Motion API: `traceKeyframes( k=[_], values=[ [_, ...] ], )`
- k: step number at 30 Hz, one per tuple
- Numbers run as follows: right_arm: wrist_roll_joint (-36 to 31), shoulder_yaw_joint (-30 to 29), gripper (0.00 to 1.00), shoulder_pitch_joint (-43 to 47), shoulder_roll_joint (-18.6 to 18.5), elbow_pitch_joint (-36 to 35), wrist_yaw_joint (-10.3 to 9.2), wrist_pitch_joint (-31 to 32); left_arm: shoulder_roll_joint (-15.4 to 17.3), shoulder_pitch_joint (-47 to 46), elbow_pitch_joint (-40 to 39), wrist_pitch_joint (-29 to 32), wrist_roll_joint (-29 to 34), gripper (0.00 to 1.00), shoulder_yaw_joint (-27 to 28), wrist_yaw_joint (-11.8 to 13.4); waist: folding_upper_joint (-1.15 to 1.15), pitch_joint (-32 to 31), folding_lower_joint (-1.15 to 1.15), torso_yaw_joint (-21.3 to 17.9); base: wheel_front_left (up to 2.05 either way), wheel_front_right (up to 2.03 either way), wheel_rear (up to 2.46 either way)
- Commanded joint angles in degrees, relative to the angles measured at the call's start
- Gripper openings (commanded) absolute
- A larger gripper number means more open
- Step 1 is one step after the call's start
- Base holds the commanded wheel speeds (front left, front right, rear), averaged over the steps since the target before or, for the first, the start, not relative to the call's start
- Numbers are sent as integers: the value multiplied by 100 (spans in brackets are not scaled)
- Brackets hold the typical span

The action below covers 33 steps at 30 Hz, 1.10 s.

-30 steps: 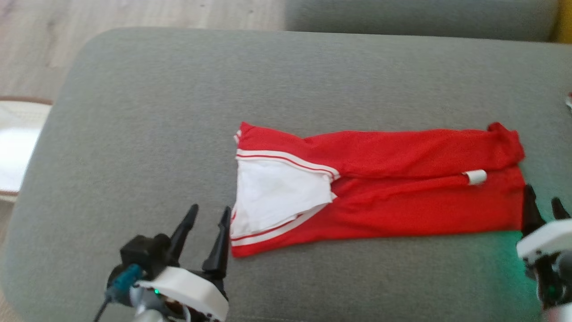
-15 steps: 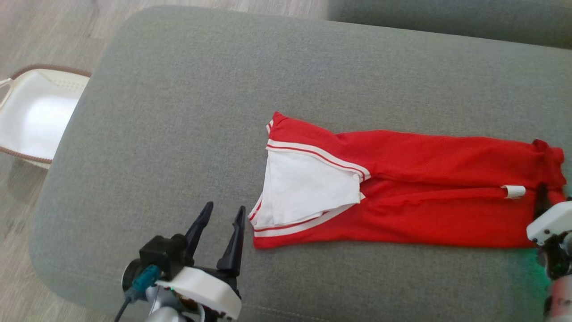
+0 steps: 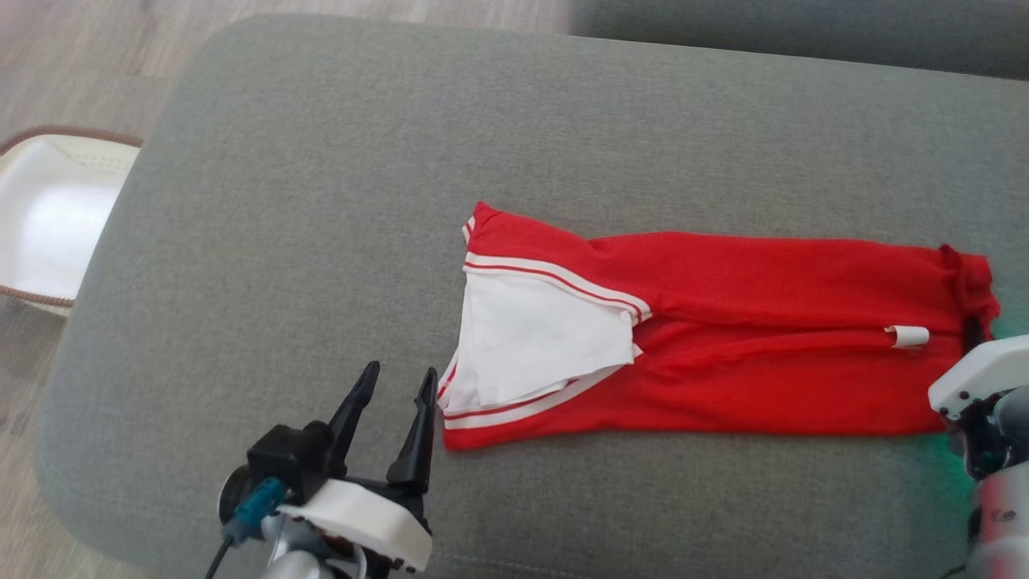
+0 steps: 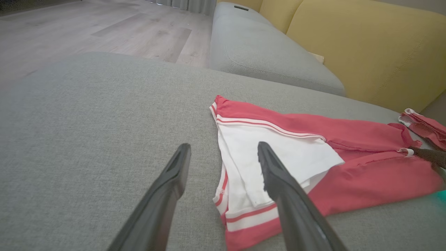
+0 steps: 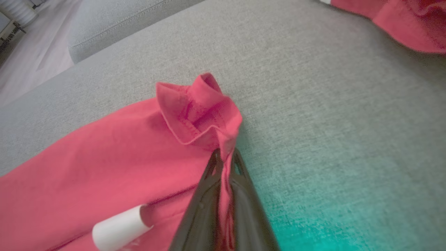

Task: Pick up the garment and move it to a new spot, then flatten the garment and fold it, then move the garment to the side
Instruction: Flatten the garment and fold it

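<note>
Grey fabric cushion [image 3: 321,201] with a red-and-white garment [image 3: 764,378] flat across its right half

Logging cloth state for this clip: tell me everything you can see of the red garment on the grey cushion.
The red garment lies stretched lengthwise on the grey sofa cushion, folded along its length, mostly flat with a few creases. The fabric looks thin and knitted. Its left end has white stripes and a turned-out white panel. A folded edge with a white label runs toward the right end. The right end effector is shut on the bunched right edge. The left end effector is open beside the left end.
</note>
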Motion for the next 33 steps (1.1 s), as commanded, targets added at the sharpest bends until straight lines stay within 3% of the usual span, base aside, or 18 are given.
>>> traceKeyframes(
  k=[1, 8, 13, 17, 23, 33],
  values=[
    [-15, 168, 0, -82, -183, -101, -5, -127, 3, -58, -148, -71, 60, 100, 272, -37, 0, -3, 0, -55, 0, 0, 0],
    [-498, 138, 0, 18, -657, -322, -5, -522, -64, 16, -135, -71, 165, 100, 462, -169, 0, 7, 0, -405, 0, 0, 0],
    [-635, 40, 0, 25, -728, -707, -5, -512, -93, 20, -130, -71, 231, 100, 540, -226, 0, 33, 0, -645, 0, 0, 0],
    [-619, 169, 0, 84, -449, -1418, -5, -476, -127, 5, -96, -71, 281, 100, 582, -282, 0, 36, 0, -824, 0, 0, 0],
    [-311, 840, 0, 327, 112, -2776, -5, -266, -160, -9, -31, -71, 324, 100, 614, -331, 0, -10, 0, -930, 0, 0, 0],
    [-123, 2157, 0, 902, 518, -4654, -5, 279, -162, -40, 108, -70, 328, 100, 566, -422, 0, -141, 0, -639, 0, 0, 0]
  ],
)
